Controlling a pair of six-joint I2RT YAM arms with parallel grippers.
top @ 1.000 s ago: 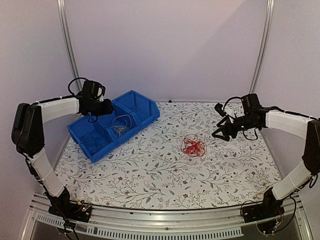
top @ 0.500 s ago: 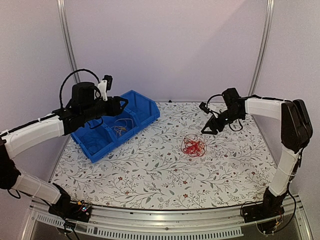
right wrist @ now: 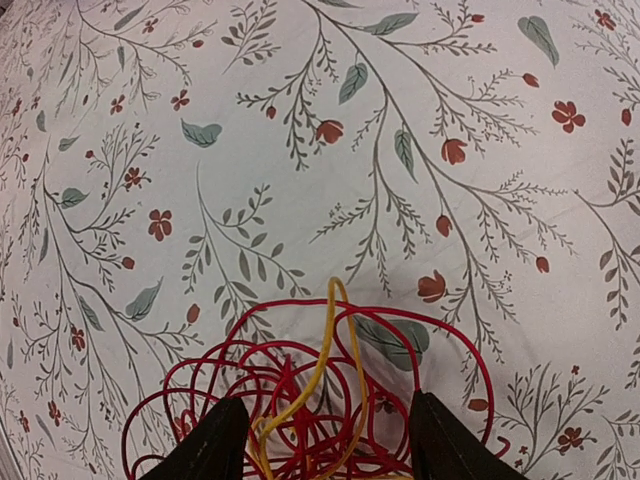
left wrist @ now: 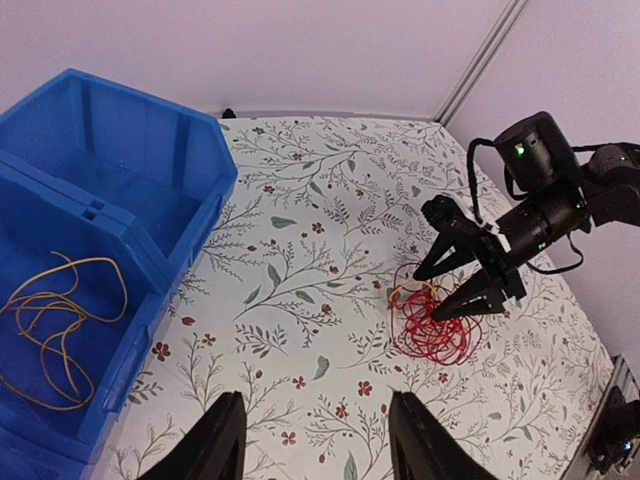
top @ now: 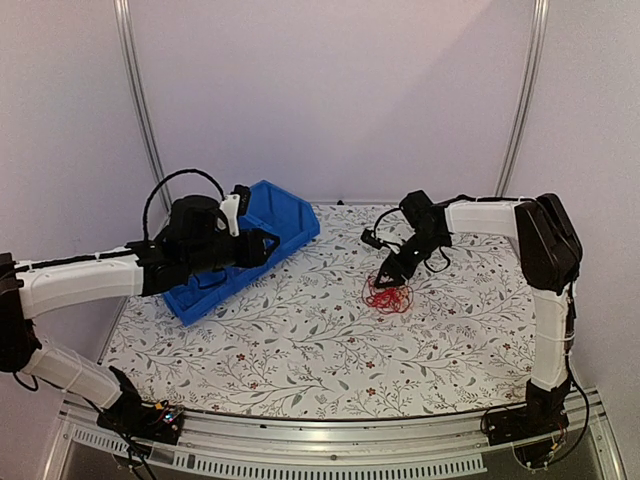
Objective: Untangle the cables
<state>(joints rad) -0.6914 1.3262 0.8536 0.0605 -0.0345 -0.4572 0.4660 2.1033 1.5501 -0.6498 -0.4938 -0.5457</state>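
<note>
At the left stands the blue bin (left wrist: 130, 120), rigid moulded plastic with straight dividers. One compartment holds an orange-yellow cable (left wrist: 50, 320), thin and springy, lying in wide loose loops. The left gripper (left wrist: 318, 435) hangs just beside the bin over the tabletop (top: 300, 340), its two dark fingers spread with nothing between them. Near the middle of the flower-printed surface lies the tangle: a red cable (left wrist: 432, 328) wound into many small overlapping coils, with a yellow strand (right wrist: 325, 350) threaded up through them. The right gripper (left wrist: 465, 285) is right over this bundle, jaws parted and straddling its top, not clamped on any wire as far as I can see

The step in hand looks like the reach for the knot. Next, the right gripper would need to pinch one strand, probably the yellow, while the left comes across to pin the red coils, since wire this light would likely lift as one clump
</note>
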